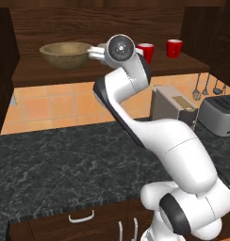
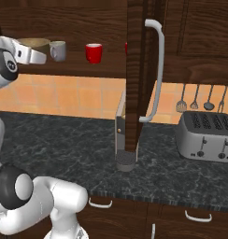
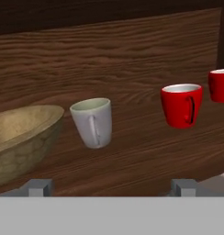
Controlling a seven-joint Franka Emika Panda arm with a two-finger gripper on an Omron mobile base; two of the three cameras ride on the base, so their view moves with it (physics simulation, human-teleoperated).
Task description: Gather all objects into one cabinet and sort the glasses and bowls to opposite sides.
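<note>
Gripper (image 3: 111, 187) spread wide before grey cup (image 3: 92, 122), bowl (image 3: 22, 137) cropped.

The white arm (image 1: 173, 155) rises from its base, elbow bent, wrist raised and level, jaws spread wide

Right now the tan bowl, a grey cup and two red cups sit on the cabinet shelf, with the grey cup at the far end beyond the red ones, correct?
Not quite: the grey cup stands between the tan bowl and the red cups, next to the bowl, as the hand view shows. The rest holds.
</note>
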